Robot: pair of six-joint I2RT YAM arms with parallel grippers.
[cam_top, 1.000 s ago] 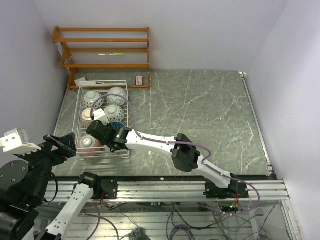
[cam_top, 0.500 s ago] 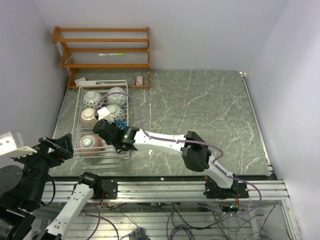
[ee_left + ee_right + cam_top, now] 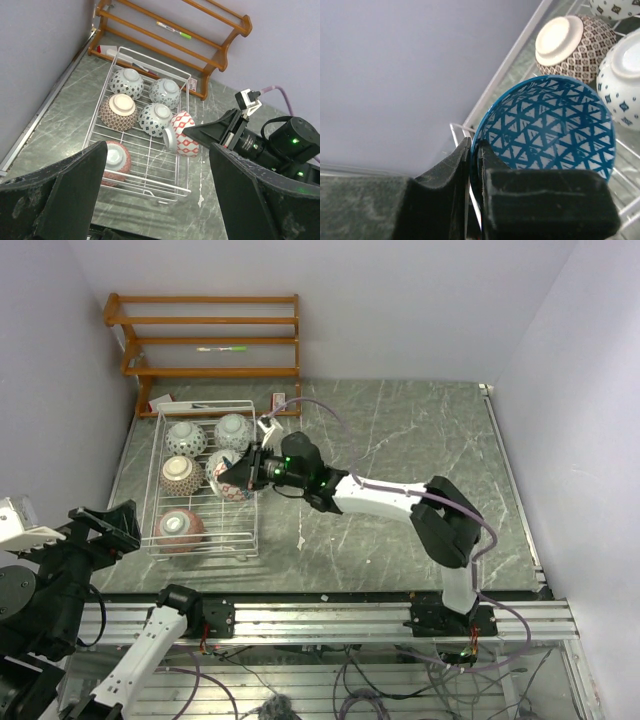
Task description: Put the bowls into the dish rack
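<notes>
From above, we see the white wire dish rack (image 3: 203,554) at the table's 9 o'clock side. The right gripper (image 3: 243,472) reaches over the rack's 3 o'clock edge. The left gripper (image 3: 100,530) hangs at the rack's 7 o'clock, jaws spread wide. A small red-and-white card (image 3: 280,400) lies by the wooden shelf unit (image 3: 210,335) at 12 o'clock, its print too small for us to read.

The left wrist view adds the count. Five bowls sit foot-up inside, among them a brown bowl (image 3: 119,111) and a pink bowl (image 3: 115,159). A sixth, the held bowl (image 3: 181,139), lies tipped on its side at the 3 o'clock edge, its outside red diamonds. A green-tipped pen (image 3: 173,30) rests on the shelf, and its lettering is illegible.

Only the right wrist view shows us the held bowl's blue triangle-patterned inside, and the two fingers (image 3: 445,170) pinched tight on its rim at 7 o'clock.
</notes>
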